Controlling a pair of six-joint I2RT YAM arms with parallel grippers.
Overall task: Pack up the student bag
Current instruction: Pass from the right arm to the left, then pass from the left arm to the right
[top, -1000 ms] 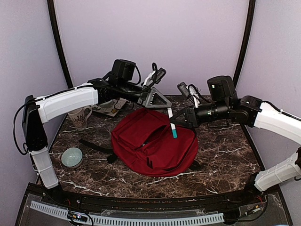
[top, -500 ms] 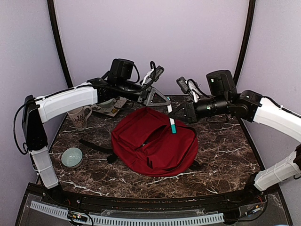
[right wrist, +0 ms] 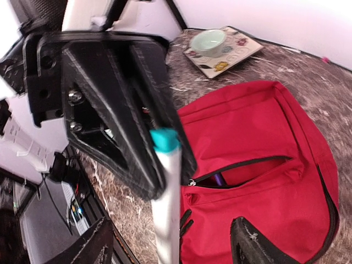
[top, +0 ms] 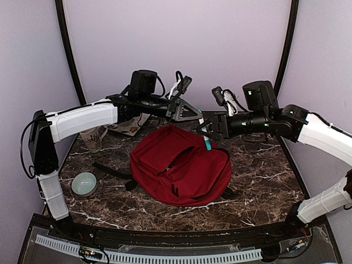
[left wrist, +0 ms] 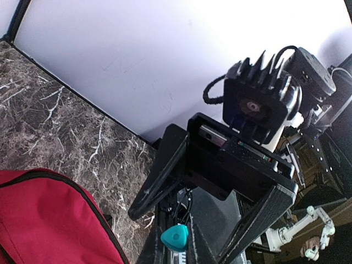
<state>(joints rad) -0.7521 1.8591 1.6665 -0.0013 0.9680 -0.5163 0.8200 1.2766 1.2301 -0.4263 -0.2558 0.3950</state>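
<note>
Plain lilac walls (top: 181, 38) enclose a dark, white-veined marble tabletop (top: 264, 170); the large red fabric backpack (top: 181, 168) lies at its centre. At the bag's 12 o'clock the left gripper (top: 193, 116) clamps a white teal-capped pen (right wrist: 168, 187), and the right gripper (top: 208, 127) has its jaws spread.

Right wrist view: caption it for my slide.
Left gripper clamps a teal-capped white marker over the unzipped student bag, inside the open right gripper.

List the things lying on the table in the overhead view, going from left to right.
In order: pale green bowl → patterned plate → red student bag. The mug is left out, because it overlaps the bowl from side to side.
</note>
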